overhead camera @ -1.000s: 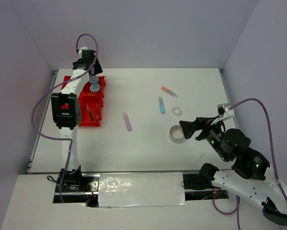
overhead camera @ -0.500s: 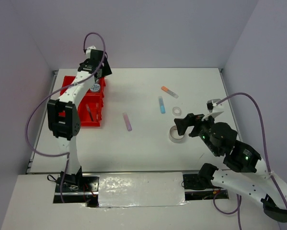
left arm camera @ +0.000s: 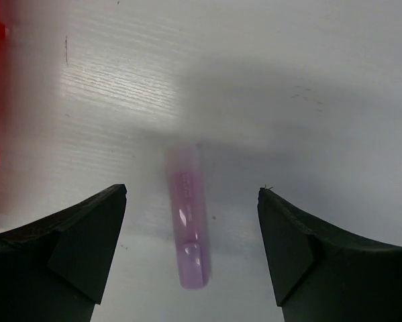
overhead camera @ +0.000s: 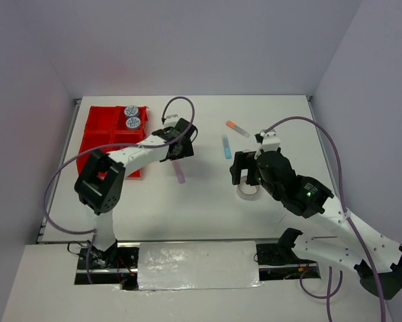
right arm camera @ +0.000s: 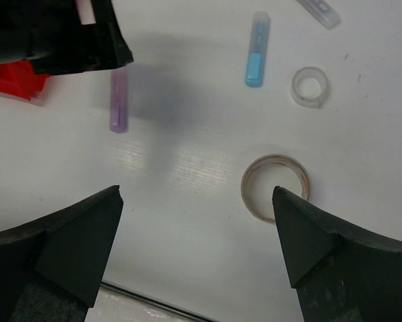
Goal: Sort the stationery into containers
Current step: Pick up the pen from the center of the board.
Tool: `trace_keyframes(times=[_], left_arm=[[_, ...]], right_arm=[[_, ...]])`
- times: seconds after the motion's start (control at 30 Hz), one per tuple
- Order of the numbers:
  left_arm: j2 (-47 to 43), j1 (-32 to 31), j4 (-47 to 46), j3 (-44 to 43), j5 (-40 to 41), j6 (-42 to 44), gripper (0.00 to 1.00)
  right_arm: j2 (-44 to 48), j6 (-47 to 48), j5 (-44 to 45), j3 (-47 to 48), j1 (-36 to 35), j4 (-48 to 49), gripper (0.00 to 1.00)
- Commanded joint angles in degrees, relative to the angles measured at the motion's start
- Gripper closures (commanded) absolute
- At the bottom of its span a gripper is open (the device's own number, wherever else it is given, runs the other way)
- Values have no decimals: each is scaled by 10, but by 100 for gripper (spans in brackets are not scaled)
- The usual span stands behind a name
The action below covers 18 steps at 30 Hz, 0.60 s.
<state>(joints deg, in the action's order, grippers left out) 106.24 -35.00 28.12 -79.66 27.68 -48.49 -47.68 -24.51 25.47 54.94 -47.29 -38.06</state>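
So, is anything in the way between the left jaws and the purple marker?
Nothing visible. The left gripper hangs over the purple marker, its jaws open to either side of it, with only white table showing around the marker.

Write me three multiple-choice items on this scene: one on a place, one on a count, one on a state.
1. The two blue-lidded tubs sit:
A) in a far compartment of the red tray
B) at the near edge, outside any tray
C) on the floor

2. Tape rolls in the right wrist view:
A) one
B) two
C) four

3. The left end effector is:
A) open above the purple marker
B) shut on a pen
C) shut on a tub

Key:
1 A, both lids show inside the tray's far right compartment.
2 B, a large roll and a small roll lie on the table.
3 A, the fingers stand apart, with the marker lying on the table between them.
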Motion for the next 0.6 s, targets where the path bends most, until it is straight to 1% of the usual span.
trace_keyframes(times=[0.0, 0.1, 0.17, 0.23, 0.27, 0.3, 0.33, 0.37, 0.43, 0.47, 0.53, 0.57], left_arm=[[61, 8, 15, -36, -13, -18, 10], [80, 8, 9, -30, -35, -20, 11], [79, 9, -2, -9, -39, -25, 11], [75, 9, -3, 5, -40, -29, 17], [73, 9, -6, 10, -43, -28, 25], [69, 8, -8, 20, -47, -29, 30], [67, 8, -12, 27, -50, -29, 37], [66, 8, -16, 32, -53, -28, 48], [71, 9, -21, 42, -65, -26, 55], [72, 9, -24, 45, -70, -22, 67], [78, 13, -36, 52, -91, -12, 82], [75, 16, -42, 56, -102, -6, 98]], right_arm=[[7, 9, -43, 2, 4, 30, 0], [3, 13, -46, -2, 4, 29, 0], [4, 15, -48, -4, 4, 31, 0], [5, 16, -52, -10, 4, 35, 0], [4, 17, -53, -11, 4, 38, 0], [3, 17, -56, -13, 4, 40, 0], [2, 18, -59, -13, 4, 44, 0], [1, 18, -60, -14, 4, 47, 0], [0, 19, -65, -16, 6, 51, 0], [0, 19, -67, -18, 6, 54, 0], [3, 21, -69, -21, 5, 57, 0], [3, 22, -73, -21, 5, 57, 0]])
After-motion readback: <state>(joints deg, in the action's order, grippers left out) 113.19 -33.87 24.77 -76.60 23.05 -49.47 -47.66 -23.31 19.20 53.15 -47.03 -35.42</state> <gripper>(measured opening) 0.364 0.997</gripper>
